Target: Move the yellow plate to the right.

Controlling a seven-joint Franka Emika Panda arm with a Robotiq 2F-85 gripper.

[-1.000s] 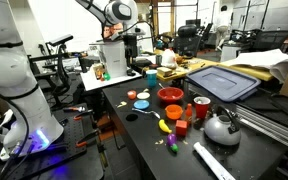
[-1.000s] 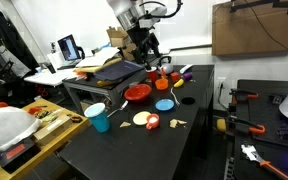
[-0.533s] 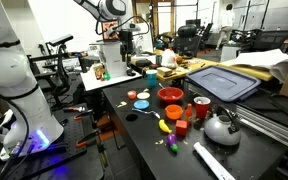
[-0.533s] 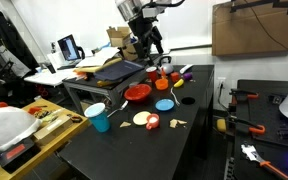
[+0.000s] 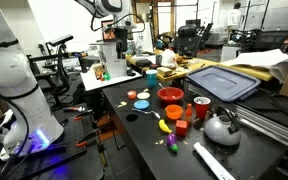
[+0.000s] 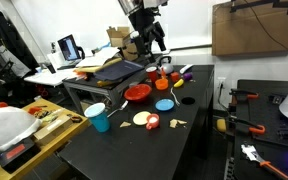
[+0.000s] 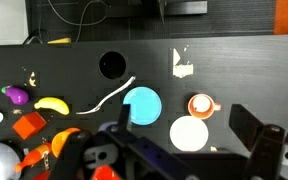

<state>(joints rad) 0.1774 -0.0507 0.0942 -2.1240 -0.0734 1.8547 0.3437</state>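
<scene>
The pale yellow plate (image 7: 189, 135) lies flat on the black table, next to a blue plate (image 7: 141, 104) and a small orange cup (image 7: 201, 105). It also shows in both exterior views (image 5: 144, 94) (image 6: 142, 118). My gripper (image 7: 184, 124) is open and empty. It hangs high above the table, with its two fingers framing the pale yellow plate in the wrist view. In both exterior views the gripper (image 5: 119, 38) (image 6: 154, 42) is well above the objects.
A banana (image 7: 51, 103), a purple eggplant (image 7: 16, 95), an orange block (image 7: 28, 125), a white fork (image 7: 109, 95) and a round hole (image 7: 112, 64) lie nearby. A red bowl (image 5: 170, 96), a red mug (image 5: 200, 108) and a kettle (image 5: 221, 127) stand further along the table. A blue cup (image 6: 97, 118) stands near the table edge.
The arm has risen and drawn back from the table. The objects on the table have not moved.
</scene>
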